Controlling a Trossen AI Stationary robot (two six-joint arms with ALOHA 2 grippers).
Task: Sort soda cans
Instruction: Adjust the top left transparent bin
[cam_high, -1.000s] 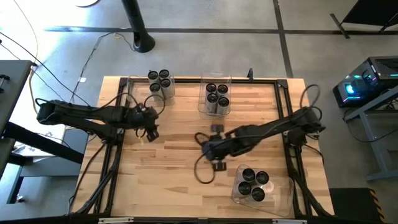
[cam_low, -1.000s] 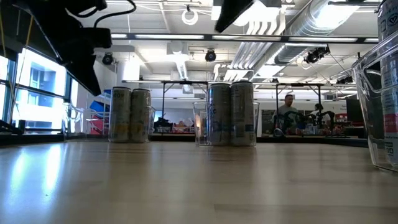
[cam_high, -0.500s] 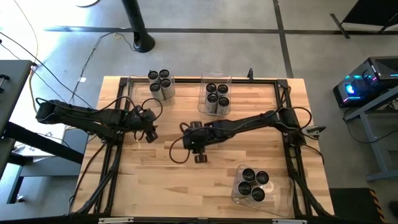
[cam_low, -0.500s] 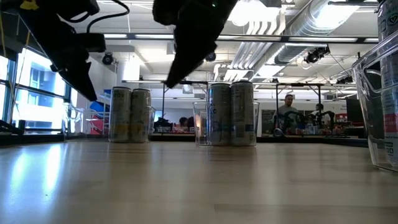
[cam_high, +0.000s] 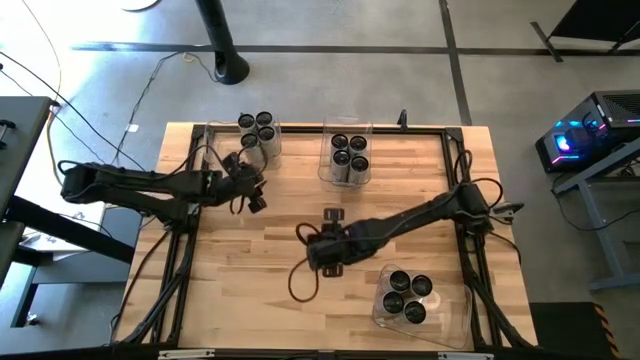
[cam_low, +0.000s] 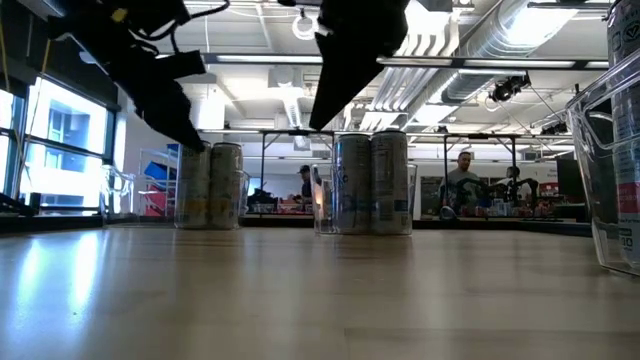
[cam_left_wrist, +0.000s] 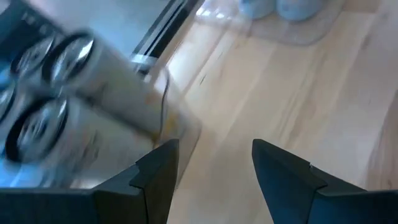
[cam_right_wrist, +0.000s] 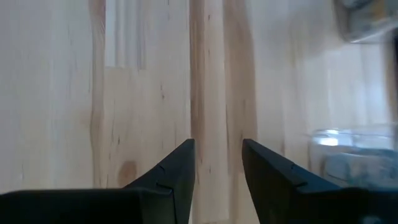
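Three groups of soda cans stand upright in clear bins: one at the far left (cam_high: 258, 135) (cam_low: 210, 185), one at the far middle (cam_high: 348, 155) (cam_low: 372, 183), one at the near right (cam_high: 405, 297). My left gripper (cam_high: 257, 200) (cam_left_wrist: 214, 168) hovers open just near of the far-left cans (cam_left_wrist: 56, 118), with nothing between its fingers. My right gripper (cam_high: 328, 262) (cam_right_wrist: 217, 163) hangs over bare wood at the table's middle. It tilts downward, and its fingers stand a narrow gap apart with nothing between them.
The wooden table top (cam_high: 270, 290) lies bare at the near left and in the middle. A dark frame (cam_high: 190, 215) runs along the table's sides. The near-right clear bin (cam_low: 615, 170) (cam_right_wrist: 351, 155) stands close to my right gripper. A person (cam_low: 462, 180) shows in the room beyond.
My right gripper has swung toward the table's left edge, then back toward the near edge, and has sunk lower over the table's middle. My left gripper has moved toward the far-left cans and has turned and tipped as it went. The cans and bins have kept still.
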